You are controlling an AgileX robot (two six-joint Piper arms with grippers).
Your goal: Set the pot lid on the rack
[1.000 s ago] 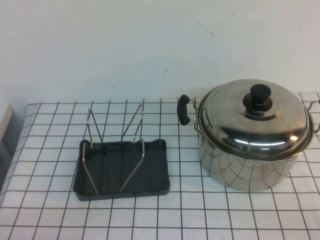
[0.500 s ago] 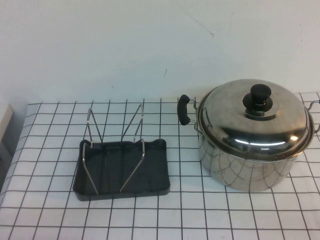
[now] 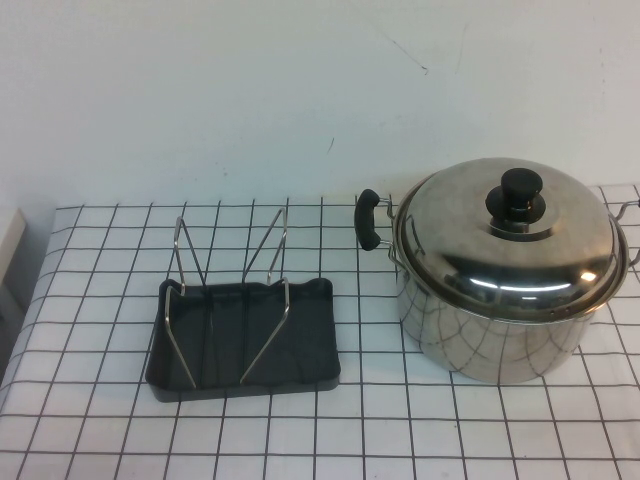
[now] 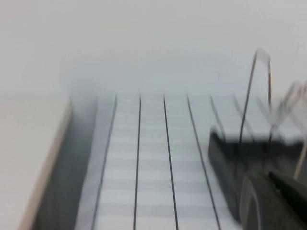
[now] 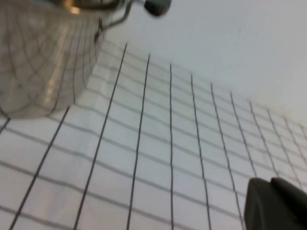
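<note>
Currently, lid: pot lid seated on the pot, black knob up, at 3 o'clock on the surface.
Rack: rack at 9 o'clock of the pot, well apart, wire dividers upright.
Left hand: left hand low near the rack's end; fingers shut on nothing.
Right hand: right hand over the grid beside the pot; fingers shut on nothing.
</note>
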